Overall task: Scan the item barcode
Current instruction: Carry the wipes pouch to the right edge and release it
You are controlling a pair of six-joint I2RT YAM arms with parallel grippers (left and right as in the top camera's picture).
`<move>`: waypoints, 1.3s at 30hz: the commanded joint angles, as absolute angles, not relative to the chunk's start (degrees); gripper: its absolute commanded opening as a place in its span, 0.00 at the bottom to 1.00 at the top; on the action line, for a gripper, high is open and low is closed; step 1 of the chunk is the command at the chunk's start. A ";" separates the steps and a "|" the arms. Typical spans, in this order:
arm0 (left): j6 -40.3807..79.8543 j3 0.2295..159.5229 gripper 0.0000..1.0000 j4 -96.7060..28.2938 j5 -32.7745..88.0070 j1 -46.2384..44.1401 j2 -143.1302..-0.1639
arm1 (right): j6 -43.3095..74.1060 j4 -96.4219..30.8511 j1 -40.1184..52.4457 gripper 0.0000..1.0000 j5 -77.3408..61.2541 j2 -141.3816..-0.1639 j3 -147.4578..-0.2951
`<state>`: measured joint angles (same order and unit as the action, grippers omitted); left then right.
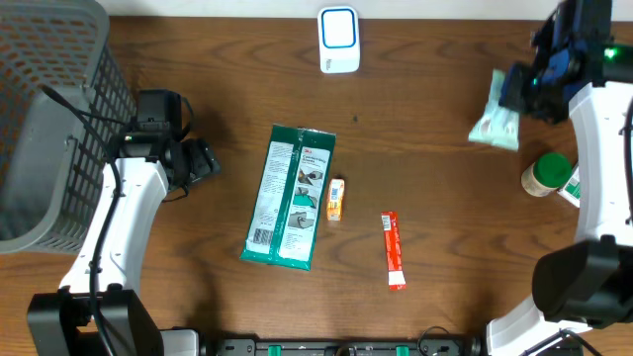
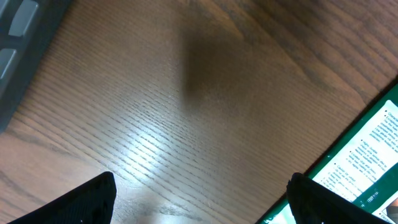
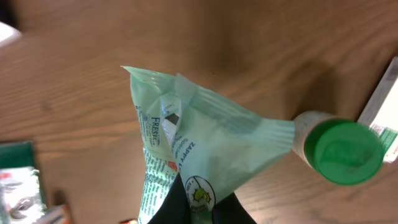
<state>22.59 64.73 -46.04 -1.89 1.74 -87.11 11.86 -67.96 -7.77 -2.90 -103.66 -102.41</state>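
Note:
My right gripper (image 1: 522, 89) is shut on a pale green plastic packet (image 1: 492, 121) and holds it above the table's far right. In the right wrist view the packet (image 3: 205, 143) fans out crumpled from the gripper (image 3: 202, 208), printed text facing the camera; I cannot make out a barcode. A white scanner with a blue face (image 1: 338, 40) stands at the back middle. My left gripper (image 1: 203, 160) hangs open over bare wood on the left. Its fingers (image 2: 87, 202) stand wide apart with nothing between them.
A large green flat pack (image 1: 290, 196) lies mid-table, its edge beside my left gripper (image 2: 367, 162). A small orange box (image 1: 336, 199) and red tube (image 1: 394, 249) lie to its right. A green-capped bottle (image 1: 546, 173) and white box (image 1: 572, 188) sit under the right arm. A grey basket (image 1: 49, 119) fills the left.

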 commanded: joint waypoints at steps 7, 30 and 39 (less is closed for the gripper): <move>22.33 65.01 0.89 -46.02 -2.81 1.91 -86.96 | 12.14 -44.29 -13.54 0.01 -2.92 -103.88 -77.32; 22.35 65.01 0.89 -46.02 -2.81 1.91 -86.96 | 2.50 -44.51 -13.78 0.95 -3.14 -103.77 -76.82; 22.35 65.01 0.89 -46.02 -2.81 1.91 -86.96 | 2.79 -49.08 -12.80 0.01 -14.02 -103.88 -79.40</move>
